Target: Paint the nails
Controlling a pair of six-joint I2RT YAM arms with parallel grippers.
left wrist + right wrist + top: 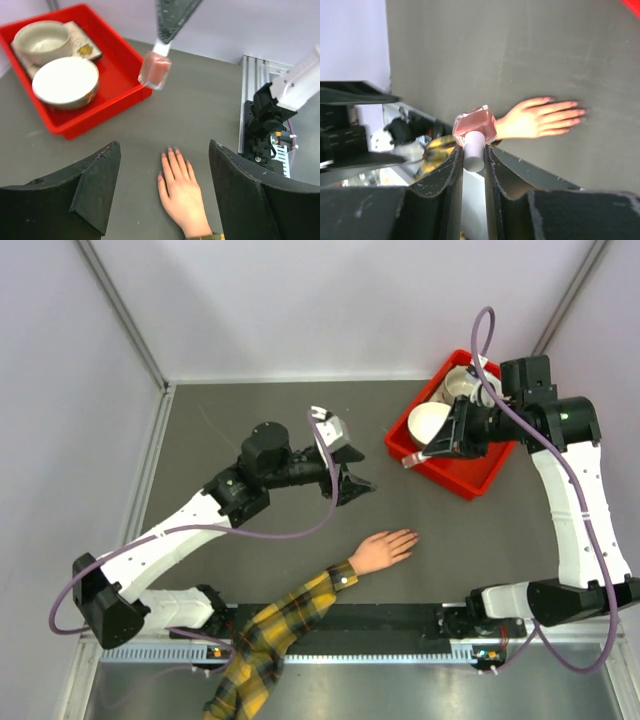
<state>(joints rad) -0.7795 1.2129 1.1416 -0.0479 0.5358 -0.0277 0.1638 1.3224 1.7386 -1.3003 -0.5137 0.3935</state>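
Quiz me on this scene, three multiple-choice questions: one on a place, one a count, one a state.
1. Where is the polish bottle?
A) on the floor
B) in the right claw
C) on a shelf
2. How many bowls sit in the red tray?
A) one
B) two
C) four
3. The left claw is:
A) open
B) shut on the bottle
C) shut on a bowl
Answers: 1 B, that claw grips its cap; 2 B, two pale bowls show; 3 A, its jaws stand wide apart, holding nothing.
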